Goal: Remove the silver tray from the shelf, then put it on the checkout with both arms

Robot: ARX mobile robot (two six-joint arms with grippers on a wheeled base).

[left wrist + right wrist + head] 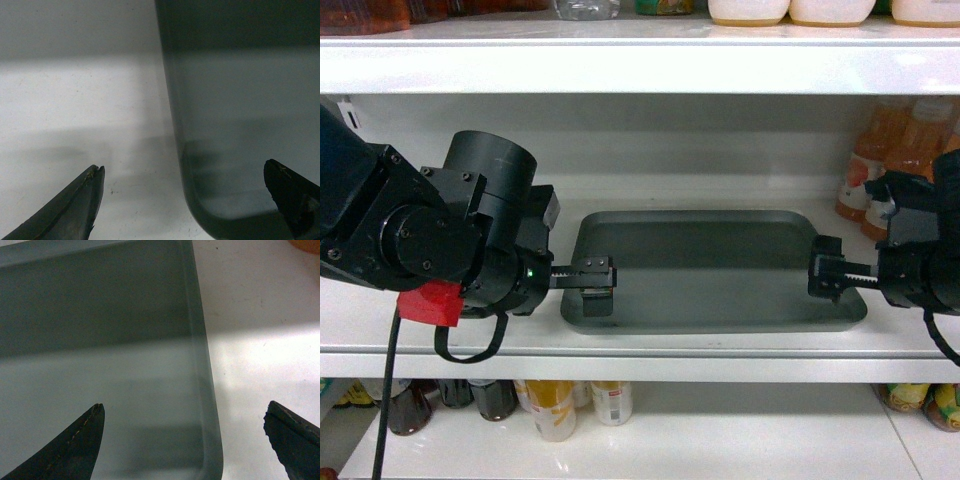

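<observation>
- Black and bulky, my left arm reaches in from the left; its thin left gripper hangs at the tray's left edge, jaws spread wide, one finger over bare shelf, the other over the tray floor.
- The flat matte grey-green silver tray with rounded corners lies on the glossy white shelf board, between my two grippers.
- My right gripper sits at the tray's right rim, likewise spread open astride it, gripping nothing.
- Orange bottles stand behind; I can't read any labels there or on the bottles below.
</observation>
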